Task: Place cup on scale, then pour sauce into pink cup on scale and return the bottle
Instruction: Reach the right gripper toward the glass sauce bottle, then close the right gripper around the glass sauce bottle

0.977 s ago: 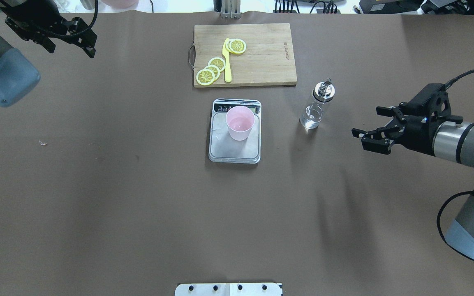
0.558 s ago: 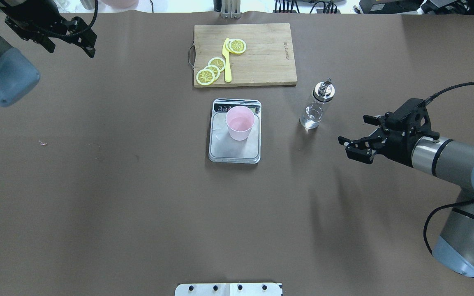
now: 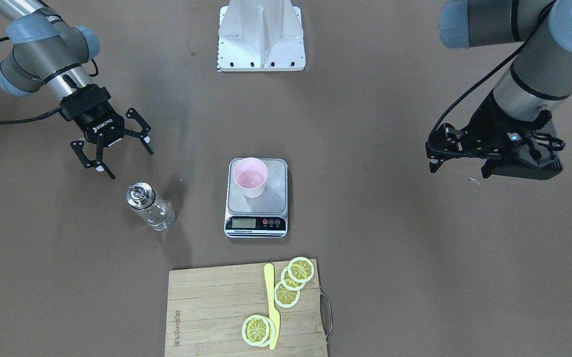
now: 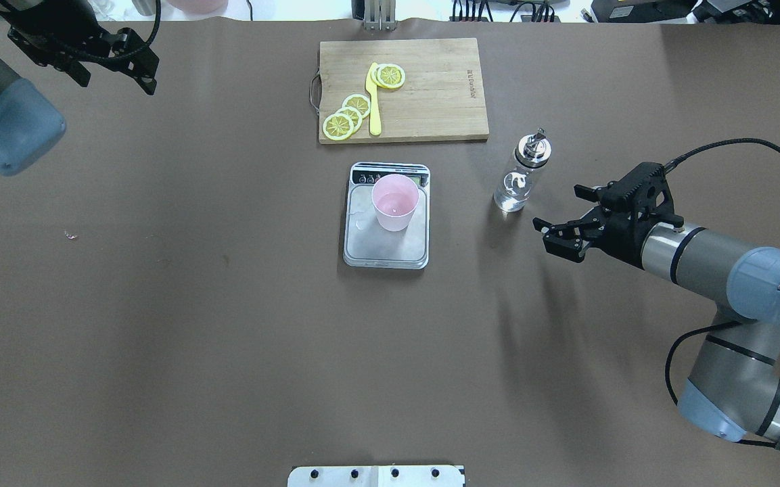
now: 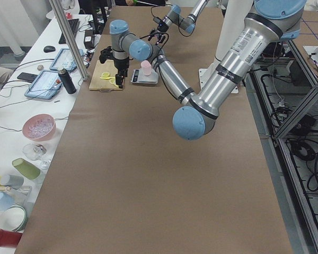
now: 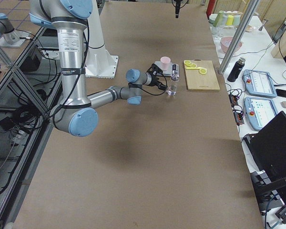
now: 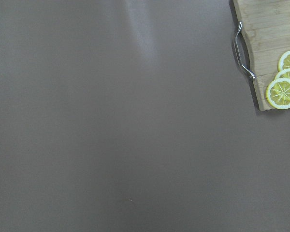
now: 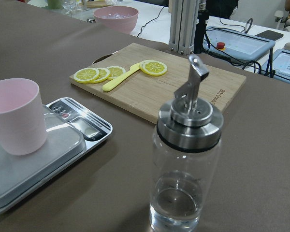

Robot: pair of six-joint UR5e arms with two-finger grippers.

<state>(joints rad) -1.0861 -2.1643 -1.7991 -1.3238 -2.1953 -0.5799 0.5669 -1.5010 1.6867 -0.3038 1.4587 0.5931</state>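
Pink cup [image 4: 395, 201] stands upright on scale [image 4: 385, 249]; bottle [image 4: 521, 176] stands upright on tabletop [image 4: 227, 338], apart from the scale, on the robot's right; a little clear sauce [image 8: 176, 203] sits in its bottom; right hand [image 4: 560, 216] hovers near bottle, fingers spread wide, touching nothing; left hand [image 4: 119, 82] hangs over far left corner, fingers apart, empty; cutting board [image 4: 430, 101] lies beyond scale.

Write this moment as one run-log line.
pale pink plastic cup: on silver-grey digital scale | clear glass bottle with metal pourer: upright, ungripped | right gripper: open, near bottle, not touching
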